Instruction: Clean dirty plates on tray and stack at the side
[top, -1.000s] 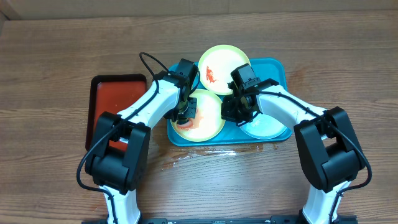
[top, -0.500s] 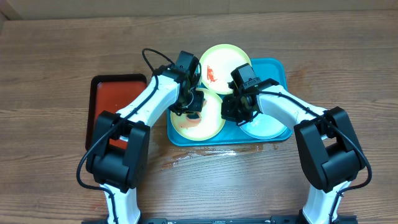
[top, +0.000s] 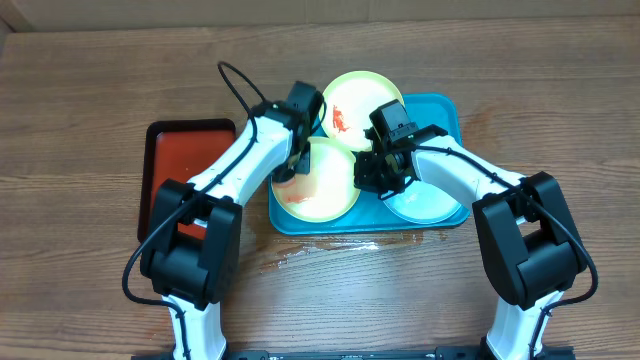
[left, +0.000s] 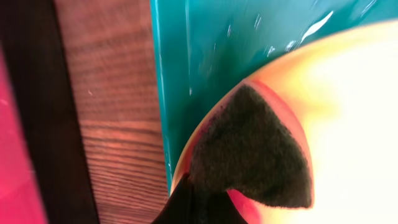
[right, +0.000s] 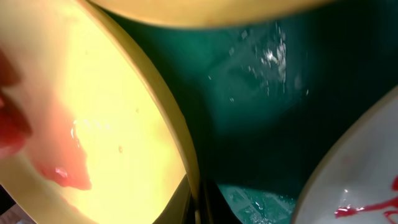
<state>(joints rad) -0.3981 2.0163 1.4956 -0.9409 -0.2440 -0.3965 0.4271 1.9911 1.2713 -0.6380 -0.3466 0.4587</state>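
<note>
The left tool (left: 194, 202) is pressed together on a dark scrubbing pad (left: 249, 149) and holds it against the left rim of the near plate (left: 348, 124), the yellow-green one at the front of the turquoise tray (left: 205, 56). A red smear (left: 283, 112) shows along the rim just beside the pad, so I judge this plate is in the middle of cleaning, not finished. The right tool (right: 196, 200) is also closed, and it seems to pinch the opposite rim of the same plate, probably to keep it steady; the red remains on the left side. Further out, the far plate (top: 365, 95) carries a clear orange-red mark (top: 338, 119), and the pale blue-white plate (top: 428, 203) also has a small red streak (right: 367, 206). All three plates lie on the tray and nothing is stacked on the wooden surface (top: 100, 80) or on the red tray (top: 180, 160) at the left. So the task looks early: most scrubbing and all stacking are left.
</note>
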